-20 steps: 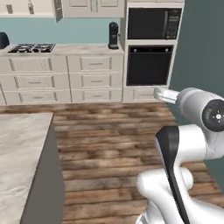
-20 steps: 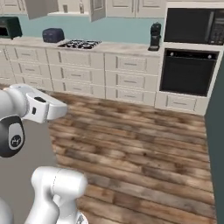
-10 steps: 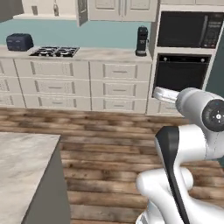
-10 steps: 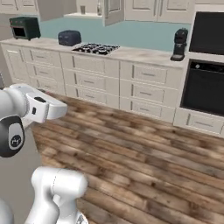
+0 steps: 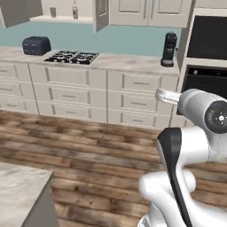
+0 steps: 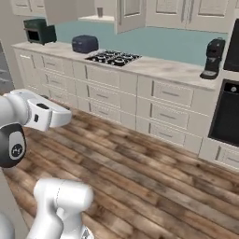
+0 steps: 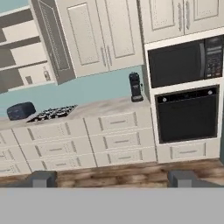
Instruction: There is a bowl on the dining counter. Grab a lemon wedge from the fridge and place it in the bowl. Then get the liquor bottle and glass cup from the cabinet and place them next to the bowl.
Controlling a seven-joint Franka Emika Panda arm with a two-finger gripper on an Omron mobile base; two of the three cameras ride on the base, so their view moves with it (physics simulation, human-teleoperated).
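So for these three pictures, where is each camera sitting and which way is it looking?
Left base view: behind the arm's left, facing the stove, coffee machine and open cabinet; white arm lower right.
Right base view: behind the arm's right, same counter run; arm lower left.
Hand view: on the hand, facing the wall oven; open fingers at the bottom.
All three share stove and coffee machine.

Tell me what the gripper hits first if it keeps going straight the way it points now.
Probably the cream drawer units under the counter, left of the wall oven. The open gripper has bare wood floor ahead before that; depth is hard to judge.
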